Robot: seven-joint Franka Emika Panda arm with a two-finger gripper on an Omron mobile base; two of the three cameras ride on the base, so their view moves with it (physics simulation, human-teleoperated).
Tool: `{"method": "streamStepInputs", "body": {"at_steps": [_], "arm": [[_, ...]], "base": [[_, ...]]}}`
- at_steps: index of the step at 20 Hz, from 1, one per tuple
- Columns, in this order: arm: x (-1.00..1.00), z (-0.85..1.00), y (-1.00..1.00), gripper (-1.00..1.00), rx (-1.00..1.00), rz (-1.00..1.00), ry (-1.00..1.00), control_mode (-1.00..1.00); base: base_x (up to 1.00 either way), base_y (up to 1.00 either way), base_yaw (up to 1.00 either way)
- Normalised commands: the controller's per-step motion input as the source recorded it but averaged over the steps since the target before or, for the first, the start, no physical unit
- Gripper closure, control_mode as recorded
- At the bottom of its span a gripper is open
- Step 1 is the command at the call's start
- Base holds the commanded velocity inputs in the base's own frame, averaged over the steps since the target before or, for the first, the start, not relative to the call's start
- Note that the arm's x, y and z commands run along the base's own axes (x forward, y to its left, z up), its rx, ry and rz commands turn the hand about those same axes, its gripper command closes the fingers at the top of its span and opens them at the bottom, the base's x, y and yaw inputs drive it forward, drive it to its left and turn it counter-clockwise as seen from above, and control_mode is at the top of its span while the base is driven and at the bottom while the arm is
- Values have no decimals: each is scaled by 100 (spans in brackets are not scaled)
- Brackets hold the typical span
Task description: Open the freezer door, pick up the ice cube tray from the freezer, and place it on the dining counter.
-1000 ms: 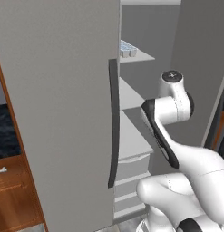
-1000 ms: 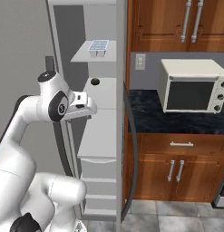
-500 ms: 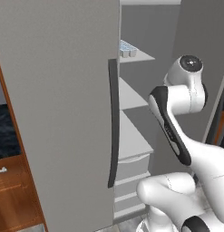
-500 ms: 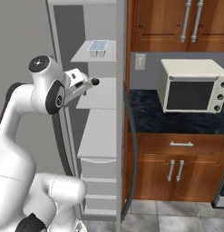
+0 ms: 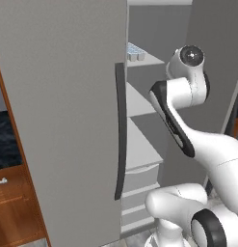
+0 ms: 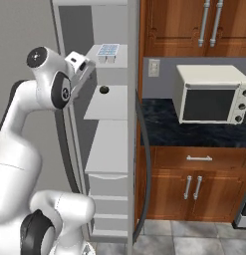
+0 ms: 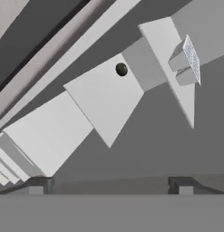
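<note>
Since a second ago the arm has lifted its wrist and swung the hand up from mid-shelf height toward the top of the open freezer (image 6: 112,124), while the base views hold the same framing. At this moment the gripper (image 7: 111,185) has its jaws spread wide with nothing between them, the two dark fingertips (image 7: 38,185) standing well apart at the bottom of the hand view. In the right base view the gripper (image 6: 87,69) sits just left of the upper shelf, near the ice cube tray (image 6: 108,51) but not touching it. That tray lies flat on the top shelf, toward its front edge, and shows edge-on at the upper right of the rolled hand view (image 7: 190,61); it also peeks past the door edge in the left base view (image 5: 135,51). One tray is present. It looks like a light, rigid plastic piece with smooth sides, so it will probably slip unless pinched squarely; a grip across its short width, over the two long rims near the middle, seems safest, keeping it level so the cubes stay put. One small dark round object (image 6: 104,90) rests on the shelf below. Three white shelves can be counted, with drawers beneath them. The freezer door (image 5: 62,120) stands swung open on the right, its single dark handle (image 5: 120,130) facing away from the robot.
</note>
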Motion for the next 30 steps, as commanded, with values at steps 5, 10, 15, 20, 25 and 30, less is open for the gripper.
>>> {"method": "streamStepInputs", "body": {"at_steps": [5, 10, 15, 20, 25, 30], "arm": [[36, 4, -9, -100, 0, 6, 1, -100], [13, 28, -4, -100, -8, 23, -15, -100], [47, 18, -1, -100, -9, 54, -19, -100], [45, 0, 0, -100, 0, 26, 5, -100], [1, 29, 1, -100, -10, 0, -7, -100], [10, 39, 1, -100, -16, 1, 0, -100]], "base": [[0, 0, 0], [0, 0, 0], [0, 0, 0], [0, 0, 0], [0, 0, 0], [0, 0, 0]]}}
